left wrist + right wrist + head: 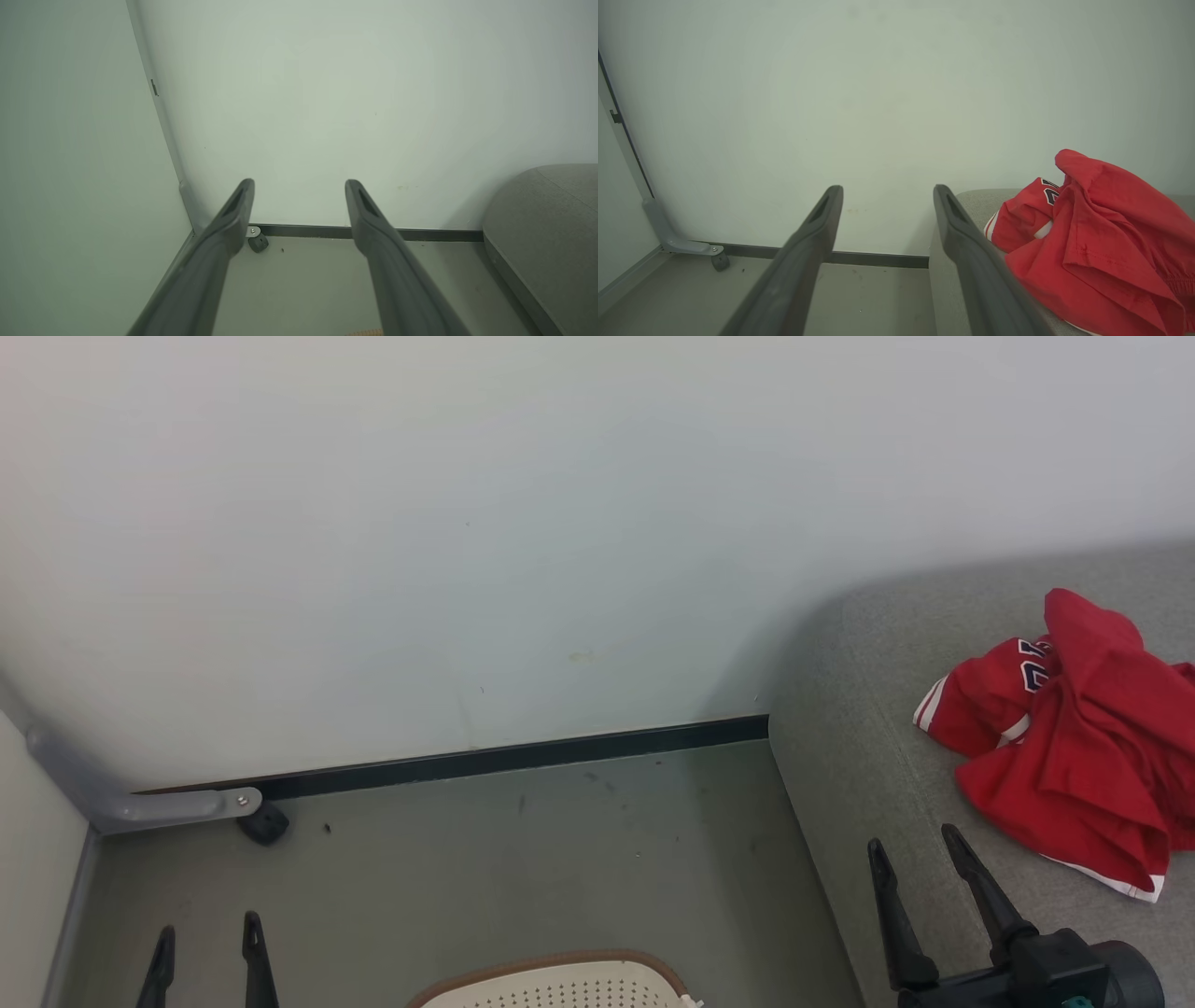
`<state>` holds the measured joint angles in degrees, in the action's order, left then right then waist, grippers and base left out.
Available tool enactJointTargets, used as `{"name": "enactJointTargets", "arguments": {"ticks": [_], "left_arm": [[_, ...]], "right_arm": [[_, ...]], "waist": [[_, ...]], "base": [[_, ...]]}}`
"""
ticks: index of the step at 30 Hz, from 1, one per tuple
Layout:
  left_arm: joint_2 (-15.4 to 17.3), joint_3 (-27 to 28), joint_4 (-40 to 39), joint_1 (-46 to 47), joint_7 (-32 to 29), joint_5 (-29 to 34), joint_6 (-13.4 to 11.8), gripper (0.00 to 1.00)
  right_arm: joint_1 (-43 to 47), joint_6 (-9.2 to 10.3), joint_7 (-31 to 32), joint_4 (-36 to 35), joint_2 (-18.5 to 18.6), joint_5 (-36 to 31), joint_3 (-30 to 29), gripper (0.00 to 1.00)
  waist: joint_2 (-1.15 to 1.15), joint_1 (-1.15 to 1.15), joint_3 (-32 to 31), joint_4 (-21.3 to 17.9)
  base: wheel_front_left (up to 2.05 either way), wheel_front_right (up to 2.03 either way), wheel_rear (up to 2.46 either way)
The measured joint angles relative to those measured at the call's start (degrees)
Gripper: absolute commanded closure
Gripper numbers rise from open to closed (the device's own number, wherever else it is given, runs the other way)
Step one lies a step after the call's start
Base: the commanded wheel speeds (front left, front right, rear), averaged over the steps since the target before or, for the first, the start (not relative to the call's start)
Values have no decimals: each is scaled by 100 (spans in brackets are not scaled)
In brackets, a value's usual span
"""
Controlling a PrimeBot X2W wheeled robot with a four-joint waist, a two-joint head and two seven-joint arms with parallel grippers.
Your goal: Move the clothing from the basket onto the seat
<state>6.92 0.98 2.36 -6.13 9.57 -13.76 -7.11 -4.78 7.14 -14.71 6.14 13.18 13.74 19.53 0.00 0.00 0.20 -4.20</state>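
The red clothing (1074,737) lies in a crumpled heap on the grey seat (859,728) at the right, the jersey's navy numbers and white stripes showing at its left side. The right wrist view has the same clothing (1092,242) close by on the seat (976,200). My right gripper (915,847) stands open over the seat's front edge, just left of the heap, nothing between its fingers. My left gripper (207,933) is open and empty above the floor at the lower left. The basket's (560,980) brown rim and perforated cream wall peek in at the bottom edge; its inside is hidden.
A pale wall (467,541) with a dark skirting strip (523,758) closes off the back. A grey bracket with a small black wheel (263,823) sits in the left corner by a side panel. Grey floor (523,868) lies between the basket and the wall.
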Motion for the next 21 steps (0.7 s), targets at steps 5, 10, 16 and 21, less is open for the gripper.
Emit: {"name": "enactJointTargets", "arguments": {"ticks": [5, 10, 16, 21], "left_arm": [[-42, -16, 171, -51, -42, -11, 5, 100], [-118, -20, 332, -135, -49, -46, 11, 100], [-127, 5, 431, -116, -153, -401, 93, 100], [-148, 35, 481, -99, -246, -823, 164, 100]], "right_arm": [[111, -1, 3, 154, -45, 4, 35, 100], [294, -10, 14, 330, -109, 53, 53, 100], [293, -89, 116, 361, -160, 381, -141, 100], [288, -168, 256, 398, -208, 828, -277, 100]], "waist": [[0, 0, 6, 1], [0, 0, 7, 3], [0, 0, 6, 32], [0, 0, 4, 55]], "base": [[0, 0, 0], [0, 0, 0], [0, 0, 0], [0, 0, 0]]}}
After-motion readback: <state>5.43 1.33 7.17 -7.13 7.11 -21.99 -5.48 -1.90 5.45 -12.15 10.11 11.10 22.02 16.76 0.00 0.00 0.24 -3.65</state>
